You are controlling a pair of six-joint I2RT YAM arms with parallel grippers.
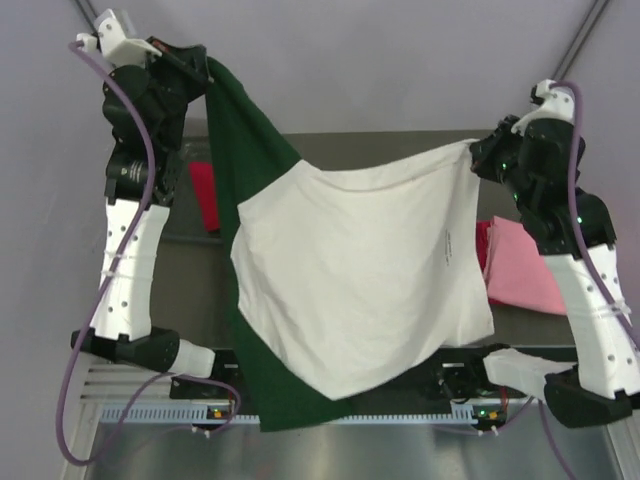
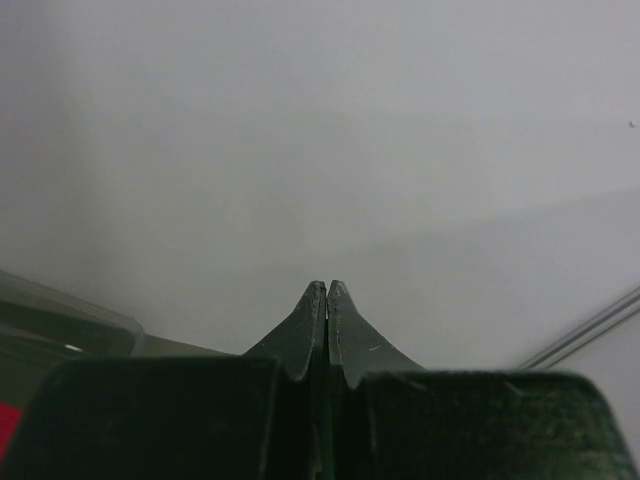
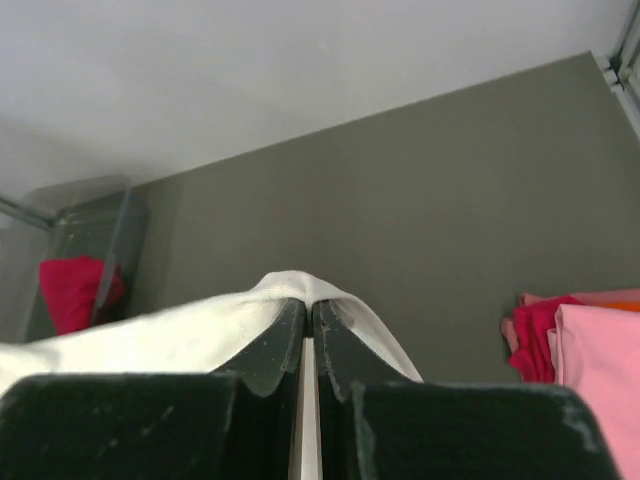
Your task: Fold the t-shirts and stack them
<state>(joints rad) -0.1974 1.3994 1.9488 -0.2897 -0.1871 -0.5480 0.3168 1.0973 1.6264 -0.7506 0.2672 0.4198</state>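
I see the white t-shirt (image 1: 350, 270) with dark green sleeves suspended above the table (image 1: 400, 145), spread wide between both arms, lower edge sagging. The left gripper (image 1: 203, 68) is clamped on green cloth; the right gripper (image 1: 478, 155) is clamped on the white edge.

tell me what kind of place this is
Likely a robot lab bench for folding practice: two arms bolted at a grey table, plain pale walls, and a white-and-green t-shirt held up between the left gripper and right gripper.
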